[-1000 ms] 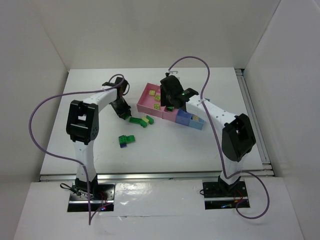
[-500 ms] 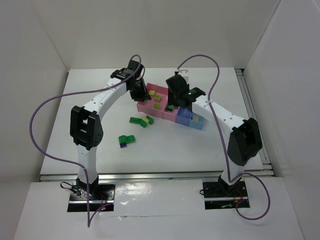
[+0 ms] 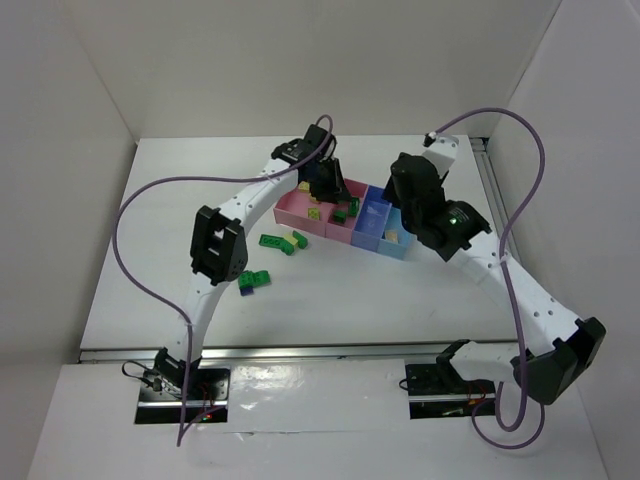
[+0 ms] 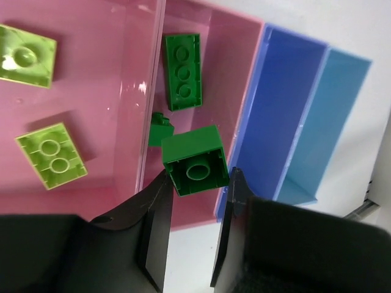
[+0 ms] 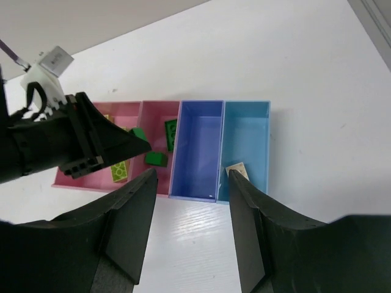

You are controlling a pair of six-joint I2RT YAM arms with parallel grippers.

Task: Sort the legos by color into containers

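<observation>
My left pincer (image 4: 197, 183) clamps a glossy square green brick (image 4: 195, 155) over the pink bin (image 4: 243, 79); right pincer (image 5: 192, 176) stands apart.

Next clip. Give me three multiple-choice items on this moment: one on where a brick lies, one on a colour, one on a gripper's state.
1. Where does the cream brick lie?
A. in a pink bin
B. in the blue bin
C. in the light blue bin

2. What colour is the brick between the fingers of the left gripper?
A. blue
B. green
C. cream

3. How is the right gripper?
A. open and empty
B. shut on a brick
C. shut on nothing

Answers:
1 C: the right wrist view shows it inside the light blue bin, and the blue bin beside it looks empty.
2 B: the left wrist view shows a green brick clamped there, with a pink bin behind it.
3 A: its fingers stand wide apart with nothing between them.
</observation>
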